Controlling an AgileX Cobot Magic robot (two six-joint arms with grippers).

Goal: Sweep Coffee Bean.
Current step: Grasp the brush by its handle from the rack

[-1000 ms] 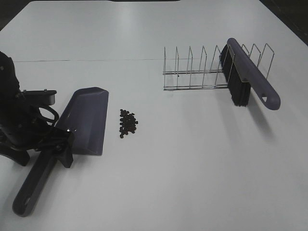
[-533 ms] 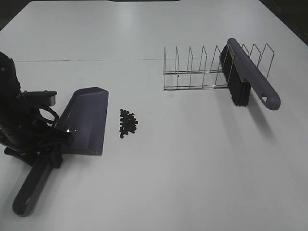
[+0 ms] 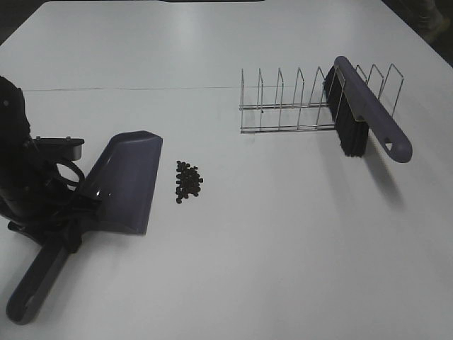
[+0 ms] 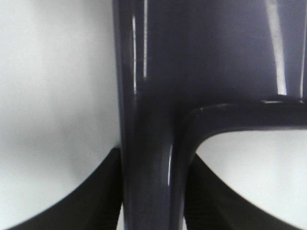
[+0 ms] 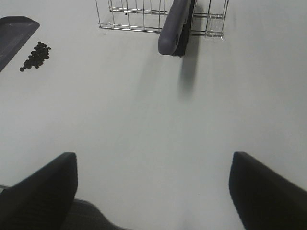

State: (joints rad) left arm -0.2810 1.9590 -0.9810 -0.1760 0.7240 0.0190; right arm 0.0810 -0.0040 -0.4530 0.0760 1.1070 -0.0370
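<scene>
A small cluster of dark coffee beans lies on the white table, also visible in the right wrist view as the coffee beans. Just left of them rests the purple-grey dustpan, its mouth facing the beans. My left gripper is shut on the dustpan's handle, where the handle meets the pan. A purple brush with black bristles leans in the wire rack. My right gripper is open over bare table, well short of the brush.
The wire rack stands at the back right of the table. The dustpan's long handle points toward the near left table edge. A thin seam line crosses the tabletop behind the pan.
My left gripper closed onto the dustpan's handle. The pan's handle end swung slightly left and toward the near edge.
</scene>
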